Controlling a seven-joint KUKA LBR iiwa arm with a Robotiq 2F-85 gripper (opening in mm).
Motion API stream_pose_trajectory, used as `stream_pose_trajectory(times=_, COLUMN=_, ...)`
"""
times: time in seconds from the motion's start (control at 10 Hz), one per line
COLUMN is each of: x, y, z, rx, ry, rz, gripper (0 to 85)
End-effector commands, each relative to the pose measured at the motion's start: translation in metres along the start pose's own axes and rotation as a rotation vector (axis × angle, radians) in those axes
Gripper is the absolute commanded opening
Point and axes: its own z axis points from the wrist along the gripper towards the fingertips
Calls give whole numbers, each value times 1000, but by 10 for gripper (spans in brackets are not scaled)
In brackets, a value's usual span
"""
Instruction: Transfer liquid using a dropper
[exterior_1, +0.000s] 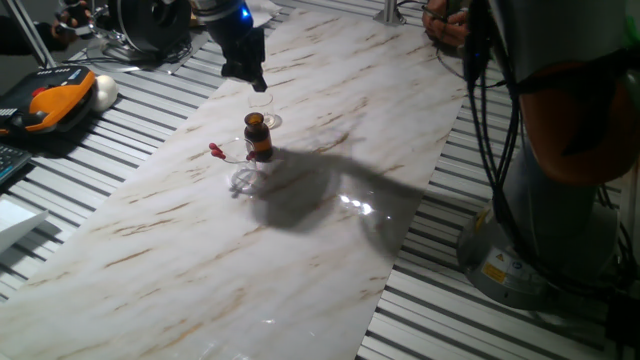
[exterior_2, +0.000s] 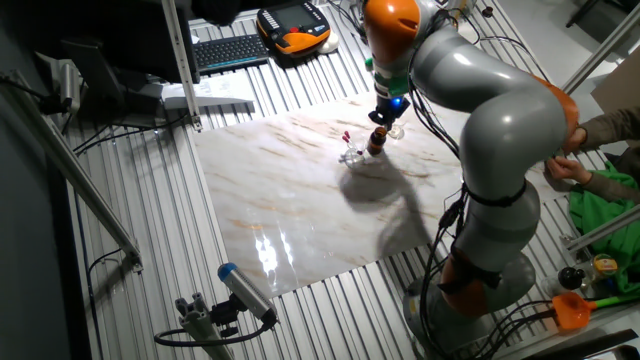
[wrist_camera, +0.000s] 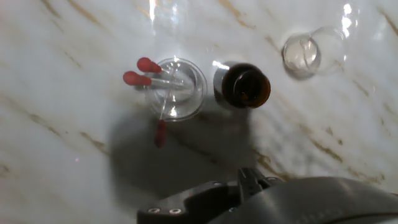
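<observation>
Below your end effector (exterior_1: 258, 84) | thin clear dropper with red rubber bulb (wrist_camera: 144, 79) is leaning in the clear glass cup (wrist_camera: 177, 90), bulb pointing away from the amber glass bottle (wrist_camera: 244, 86) | end effector's opening: shut.

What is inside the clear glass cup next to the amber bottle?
The glass cup holds droppers leaning out over its rim; two red bulbs show clearly, a third dimly lower down. Glare hides their tips and any liquid. The amber bottle stands beside it.

Grey rounded arm (exterior_2: 500, 110) with orange joint bands, black cables along it, a blue light above the black gripper (exterior_1: 245, 60).
</observation>
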Motion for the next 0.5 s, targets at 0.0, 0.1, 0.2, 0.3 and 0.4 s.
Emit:
stream_pose_trajectory(times=0.0, x=0, y=0, z=0, rx=-4, ry=-44, rz=28, gripper=0)
stream_pose_trajectory(times=0.1, x=0, y=0, z=0, rx=-34, ry=-42, rz=54, gripper=0)
stream_pose_trajectory(times=0.2, x=0, y=0, z=0, rx=-51, ry=-50, rz=86, gripper=0)
stream_pose_trajectory(times=0.3, x=0, y=0, z=0, rx=-70, ry=-90, rz=115, gripper=0)
stream_pose_trajectory(times=0.4, x=0, y=0, z=0, rx=-72, ry=-99, rz=136, gripper=0)
